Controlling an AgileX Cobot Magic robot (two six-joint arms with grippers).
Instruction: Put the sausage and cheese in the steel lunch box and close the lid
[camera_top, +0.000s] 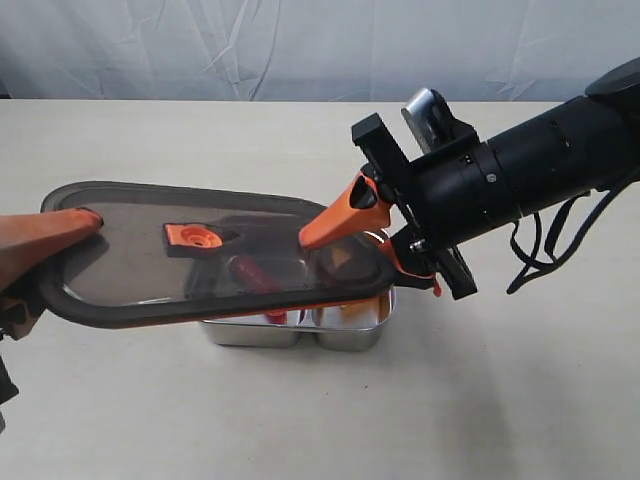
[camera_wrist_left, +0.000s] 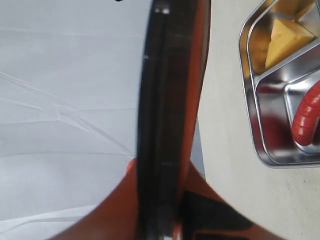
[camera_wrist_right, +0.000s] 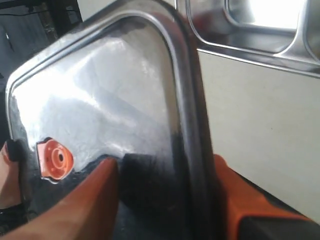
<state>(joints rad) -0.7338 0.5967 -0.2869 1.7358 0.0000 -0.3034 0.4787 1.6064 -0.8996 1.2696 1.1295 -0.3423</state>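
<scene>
One lid (camera_top: 140, 262) | left hand (camera_wrist_left: 162, 170) clamped on its edge | right hand (camera_wrist_right: 162, 162) apart astride opposite rim

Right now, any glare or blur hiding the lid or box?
Exterior view: even light, sharp, lid see-through. Left wrist view: lid edge blurred, steel lunch box sharp but mirror-like. Right wrist view: heavy glare on lid, box interior blown out.

Pale beige table (camera_top: 520, 400), steel lunch box (camera_top: 250, 333) resting on it
</scene>
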